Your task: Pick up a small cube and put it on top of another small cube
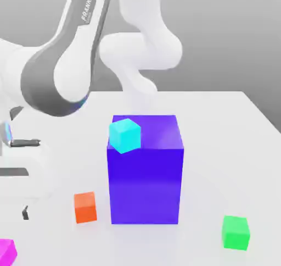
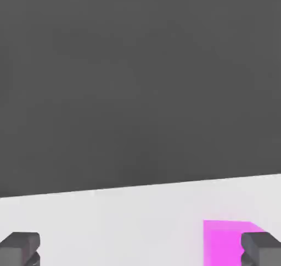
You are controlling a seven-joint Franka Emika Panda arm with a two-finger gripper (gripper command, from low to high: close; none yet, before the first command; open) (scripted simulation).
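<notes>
**Arm over a table of cubes, fingers spread, nothing grasped**

Exterior view. A white table (image 1: 219, 149) carries five coloured blocks. A big blue block (image 1: 145, 171) stands near the middle. A cyan cube (image 1: 125, 135) rests on the block's top, at the front corner toward the exterior view's left, slightly overhanging the edge. An orange cube (image 1: 85, 207) sits on the table just beside the block's lower corner, on the exterior view's left, apart from it. A green cube (image 1: 236, 232) sits on the table well apart from the block, toward the exterior view's right and nearer the camera. The pink cube (image 1: 7, 252) lies at the lower corner of the exterior view's left, cut by the picture's edge, well apart from the orange cube. The white and grey arm (image 1: 66, 67) bends across the upper part of the exterior view's left, and its white hand body drops along that edge above the pink cube.

Hand view. The gripper (image 2: 140, 249) looks out across the white table toward a dark grey background. Its two dark fingers (image 2: 20, 247) stand wide apart at opposite sides of the picture, released, with nothing between them. One face of the pink cube shows just beside the other finger, partly hidden behind it; whether they touch cannot be told.
</notes>
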